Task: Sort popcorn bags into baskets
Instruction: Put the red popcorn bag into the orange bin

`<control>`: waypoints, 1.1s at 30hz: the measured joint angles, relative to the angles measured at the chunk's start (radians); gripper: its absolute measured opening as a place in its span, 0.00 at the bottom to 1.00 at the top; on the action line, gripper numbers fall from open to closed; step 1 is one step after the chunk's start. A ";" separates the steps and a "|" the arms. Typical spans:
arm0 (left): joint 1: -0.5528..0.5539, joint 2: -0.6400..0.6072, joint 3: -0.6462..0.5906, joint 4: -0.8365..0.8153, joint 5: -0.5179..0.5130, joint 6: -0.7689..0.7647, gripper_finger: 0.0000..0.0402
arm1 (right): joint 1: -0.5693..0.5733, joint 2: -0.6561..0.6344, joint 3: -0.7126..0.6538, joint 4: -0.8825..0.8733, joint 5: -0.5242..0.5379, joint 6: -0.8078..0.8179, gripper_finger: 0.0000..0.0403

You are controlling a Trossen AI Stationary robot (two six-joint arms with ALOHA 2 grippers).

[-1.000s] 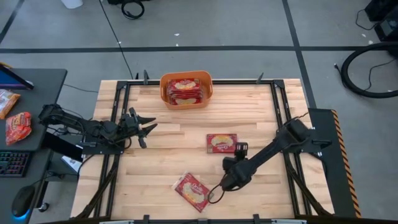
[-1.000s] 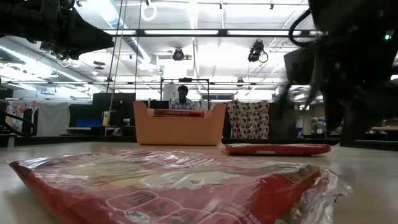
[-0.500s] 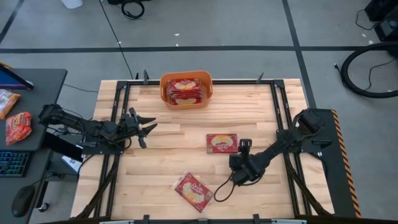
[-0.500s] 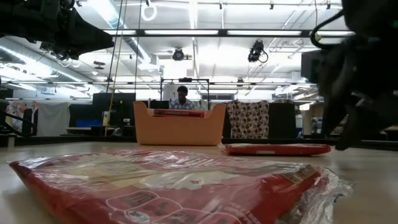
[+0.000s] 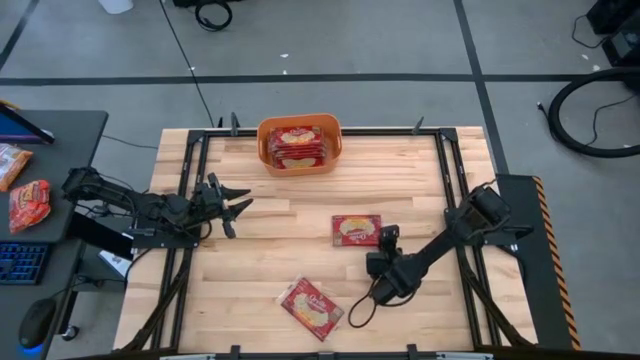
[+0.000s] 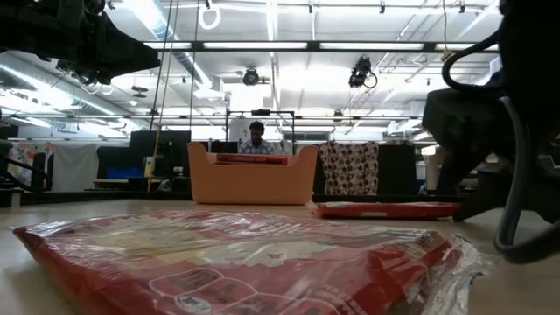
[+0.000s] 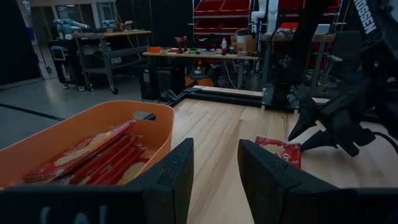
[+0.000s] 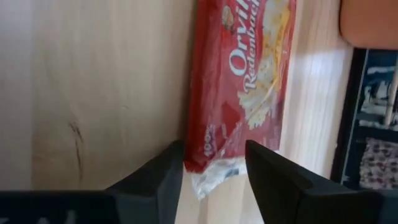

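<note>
Two red popcorn bags lie flat on the table: one mid-table (image 5: 356, 230) (image 6: 385, 209) (image 8: 239, 93), the other near the front edge (image 5: 311, 308) (image 6: 236, 262). Several more lie in the orange basket (image 5: 300, 143) (image 6: 251, 179) (image 7: 81, 143) at the far edge. My right gripper (image 5: 383, 240) (image 8: 214, 171) is open and low at the mid-table bag's right end, pointing toward the table's left. The bag's sealed end sits between its fingertips. My left gripper (image 5: 230, 205) (image 7: 216, 180) is open and waits above the table's left side. My right gripper has its open fingers (image 8: 165, 168) slanting down toward the table, one on each side of a corner of the mid-table bag's clear sealed right end (image 8: 211, 174). The bag lies flat. Whether the fingers touch it, I cannot tell.
Bare wood surrounds both loose bags. Black frame rails (image 5: 195, 180) run along the table's left and right sides. A grey side desk (image 5: 40, 180) with snack packets stands to the left of the table. A person (image 6: 256, 137) sits far behind the basket.
My right arm has shifted a little toward the table's right edge and back, its wrist rising from the front area, while its fingers stayed by the mid-table bag's right end. Both loose bags lie where they were.
</note>
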 joint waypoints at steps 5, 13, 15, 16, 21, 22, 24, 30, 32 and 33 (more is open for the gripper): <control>0.000 0.000 0.000 0.000 0.000 -0.001 0.32 | -0.030 -0.001 0.001 0.013 -0.041 -0.029 0.31; 0.000 0.000 0.000 -0.001 0.000 -0.004 0.32 | -0.052 -0.001 0.000 0.009 -0.078 -0.030 0.03; 0.000 0.000 0.000 -0.003 0.000 -0.014 0.32 | -0.052 -0.001 0.010 -0.009 -0.097 -0.028 0.02; 0.000 0.000 0.000 -0.008 0.009 -0.032 0.32 | -0.052 0.000 0.022 -0.029 -0.111 -0.022 0.03; -0.001 0.063 0.000 0.015 0.212 -0.030 0.32 | -0.057 -0.015 0.113 -0.154 -0.150 -0.004 0.02; 0.000 0.093 0.000 0.036 0.219 -0.019 0.32 | -0.062 -0.028 0.130 -0.160 -0.167 -0.014 0.02; 0.000 0.161 0.000 0.090 0.219 0.023 0.32 | -0.082 -0.058 0.161 -0.166 -0.202 -0.029 0.01; 0.000 0.399 0.001 0.333 0.217 0.179 0.35 | -0.179 -0.167 0.208 -0.165 -0.371 -0.050 0.01; 0.000 0.475 0.001 0.385 0.217 0.203 0.39 | -0.212 -0.198 0.215 -0.162 -0.442 -0.056 0.01; 0.000 0.509 0.001 0.411 0.217 0.211 0.41 | -0.228 -0.213 0.217 -0.158 -0.479 -0.062 0.01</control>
